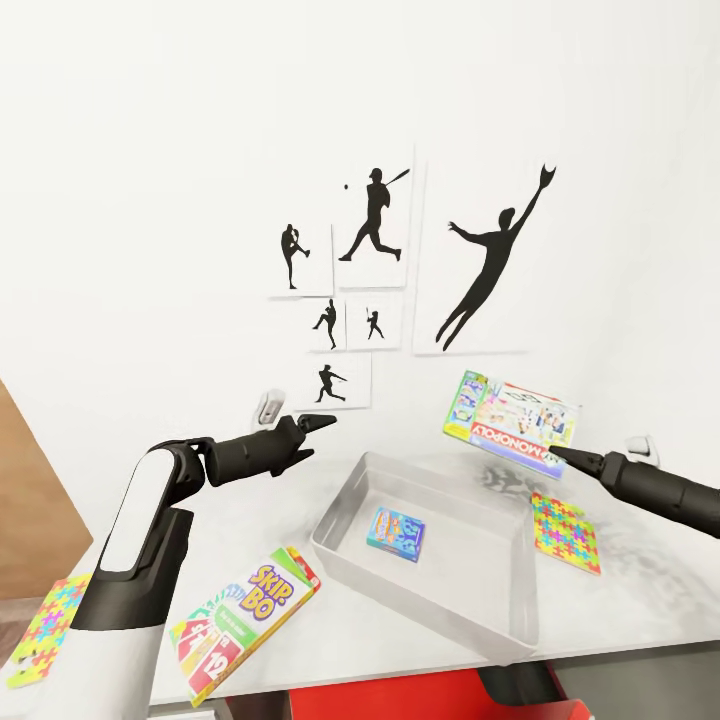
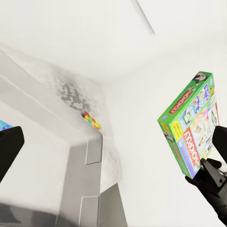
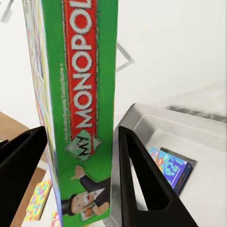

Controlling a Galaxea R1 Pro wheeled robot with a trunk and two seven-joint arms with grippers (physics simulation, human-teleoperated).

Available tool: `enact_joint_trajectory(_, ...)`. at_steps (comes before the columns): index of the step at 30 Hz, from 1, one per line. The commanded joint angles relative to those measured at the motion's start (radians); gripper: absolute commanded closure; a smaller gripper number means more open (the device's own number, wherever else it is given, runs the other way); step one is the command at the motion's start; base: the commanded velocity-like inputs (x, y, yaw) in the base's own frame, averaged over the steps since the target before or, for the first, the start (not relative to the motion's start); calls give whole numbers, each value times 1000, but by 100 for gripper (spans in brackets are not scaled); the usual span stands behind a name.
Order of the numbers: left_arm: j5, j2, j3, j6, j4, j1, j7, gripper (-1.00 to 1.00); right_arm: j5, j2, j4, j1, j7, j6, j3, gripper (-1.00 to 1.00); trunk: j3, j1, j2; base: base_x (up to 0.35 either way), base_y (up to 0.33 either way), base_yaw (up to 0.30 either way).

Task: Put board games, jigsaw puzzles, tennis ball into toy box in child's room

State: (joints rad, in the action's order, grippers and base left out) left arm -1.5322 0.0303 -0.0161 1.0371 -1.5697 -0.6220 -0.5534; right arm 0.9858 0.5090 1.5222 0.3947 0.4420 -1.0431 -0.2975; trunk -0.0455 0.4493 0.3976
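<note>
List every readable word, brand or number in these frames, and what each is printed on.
"MONOPOLY": red banner on the Monopoly box held by the right gripper; the right wrist view reads "MY MONOPOL", cut off at the edge.
"SKIP-BO": Skip-Bo box on the table.
"12": card picture on the Skip-Bo box.
Blue box in the toy box: print too small to read.
Puzzles and wall silhouettes: no text.

The left jigsaw puzzle [image 1: 42, 630] is partly hidden by the left arm in the head view.
</note>
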Motion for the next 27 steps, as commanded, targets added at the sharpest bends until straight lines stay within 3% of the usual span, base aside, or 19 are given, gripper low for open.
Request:
enact_joint_trajectory(1, -9, 0, 1, 2, -1, -1, -10, -100, -7, 0, 0, 1, 10, -4, -1, 100, -2, 1, 2, 0, 0, 0)
enact_joint_trajectory(10, -8, 2, -17, 2, 11, -1, -8, -100, -5, 0, 0, 1, 11, -4, 6, 100, -2, 1, 2, 0, 0, 0)
enact_joint_trajectory(18, 0, 2, -99, 1, 55, -9, 28, -100, 0, 0, 1, 1, 15, -4, 32, 100, -2, 1, 2, 0, 0, 0)
enact_joint_trajectory(27, 4, 2, -126, -1, 66, -13, 83, -100, 7, 0, 1, 1, 29, -4, 67, 100, -2, 1, 2, 0, 0, 0)
